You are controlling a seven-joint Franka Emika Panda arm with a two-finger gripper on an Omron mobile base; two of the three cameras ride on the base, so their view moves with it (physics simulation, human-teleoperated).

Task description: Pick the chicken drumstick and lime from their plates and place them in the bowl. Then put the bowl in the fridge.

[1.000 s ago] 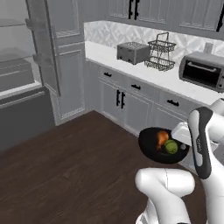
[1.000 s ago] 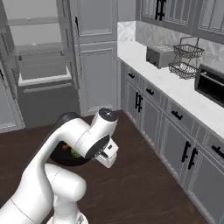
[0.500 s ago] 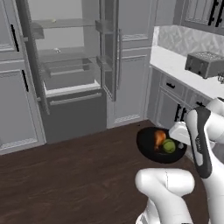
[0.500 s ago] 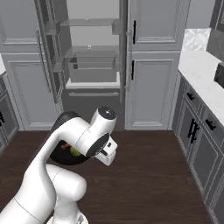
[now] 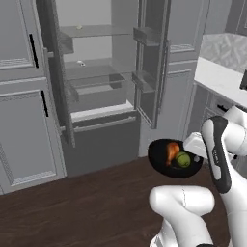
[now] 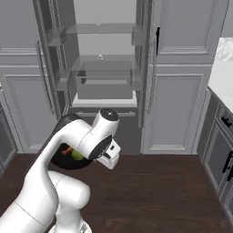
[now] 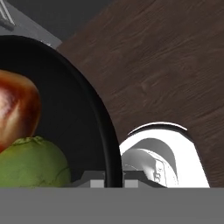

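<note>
Straight ahead of the base stands the fridge (image 5: 96,91) with both doors swung open, pale interior and glass shelves showing, flanked by grey cabinets (image 6: 182,77) over a dark wood floor (image 5: 72,207). Carried in the air above that floor, well short of the fridge, is the black bowl (image 5: 161,161), its rim pinched by the gripper (image 7: 107,177) clenched on it. Inside the bowl lie the chicken drumstick (image 5: 171,150) and the lime (image 5: 183,159), touching each other.

grey cabinets (image 5: 21,125), dark wood floor (image 5: 87,202), countertop (image 5: 219,79)
</note>
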